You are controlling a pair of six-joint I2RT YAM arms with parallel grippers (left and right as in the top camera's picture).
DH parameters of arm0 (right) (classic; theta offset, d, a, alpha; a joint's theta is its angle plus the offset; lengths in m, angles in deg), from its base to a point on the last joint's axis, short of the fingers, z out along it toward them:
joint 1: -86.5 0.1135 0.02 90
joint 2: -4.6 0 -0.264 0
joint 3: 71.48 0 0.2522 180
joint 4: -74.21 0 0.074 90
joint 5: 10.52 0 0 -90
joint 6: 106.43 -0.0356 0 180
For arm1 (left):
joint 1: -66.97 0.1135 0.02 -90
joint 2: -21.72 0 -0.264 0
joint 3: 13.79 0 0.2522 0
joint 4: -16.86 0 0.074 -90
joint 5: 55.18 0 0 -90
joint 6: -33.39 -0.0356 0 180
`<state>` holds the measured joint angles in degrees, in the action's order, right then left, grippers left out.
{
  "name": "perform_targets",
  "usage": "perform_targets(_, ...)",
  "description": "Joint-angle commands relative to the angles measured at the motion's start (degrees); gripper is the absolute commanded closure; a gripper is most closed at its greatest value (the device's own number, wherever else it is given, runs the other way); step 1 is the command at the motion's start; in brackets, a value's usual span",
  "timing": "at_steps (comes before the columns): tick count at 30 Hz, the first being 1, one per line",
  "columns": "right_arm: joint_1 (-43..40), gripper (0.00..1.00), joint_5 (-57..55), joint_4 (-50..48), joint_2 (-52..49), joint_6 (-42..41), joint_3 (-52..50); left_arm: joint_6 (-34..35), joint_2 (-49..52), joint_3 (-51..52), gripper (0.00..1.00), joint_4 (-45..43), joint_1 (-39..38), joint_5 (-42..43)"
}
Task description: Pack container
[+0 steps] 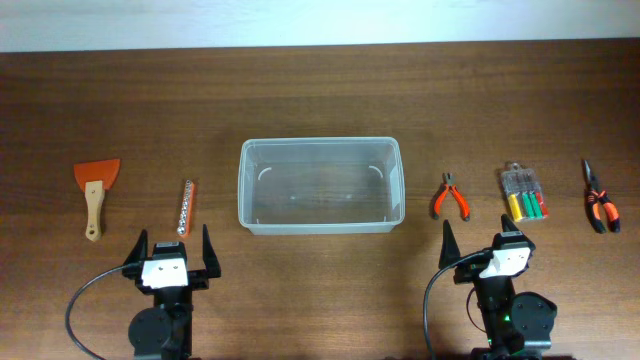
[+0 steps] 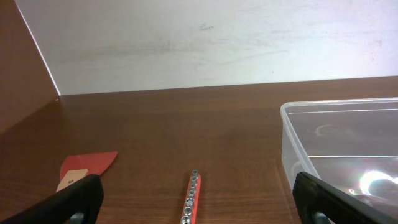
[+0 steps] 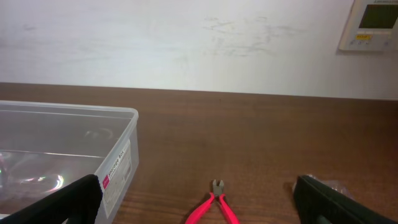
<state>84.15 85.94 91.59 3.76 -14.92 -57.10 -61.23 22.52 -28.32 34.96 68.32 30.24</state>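
The clear plastic container stands empty at the table's middle; its corner shows in the left wrist view and the right wrist view. My left gripper is open near the front edge, just in front of a red rail of sockets, with nothing between its fingers. My right gripper is open too, just in front of small red-handled cutters.
An orange scraper with a wooden handle lies at the far left. A clear pack of screwdrivers and orange-handled pliers lie at the right. A white wall rises behind the table's far edge.
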Motion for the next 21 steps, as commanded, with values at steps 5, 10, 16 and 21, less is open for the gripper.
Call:
perform_targets(5, 0.5, 0.01, -0.7, 0.3, 0.5, -0.3, -0.3, 0.7, -0.5, 0.2, 0.01, 0.0, -0.2, -0.2)
perform_targets(10, 0.5, 0.01, -0.7, 0.3, 0.5, -0.3, -0.3, 0.7, -0.5, 0.2, 0.01, 0.0, -0.2, -0.2)
perform_targets(16, 0.5, 0.02, -0.8, -0.9, 0.5, -0.3, -0.3, 0.7, -0.5, 0.2, 0.01, 0.0, -0.2, -0.2)
perform_targets(21, 0.5, 0.01, -0.7, -7.0, 0.5, -11.7, 0.0, 0.7, -0.5, 0.2, 0.01, 0.0, -0.2, -0.2)
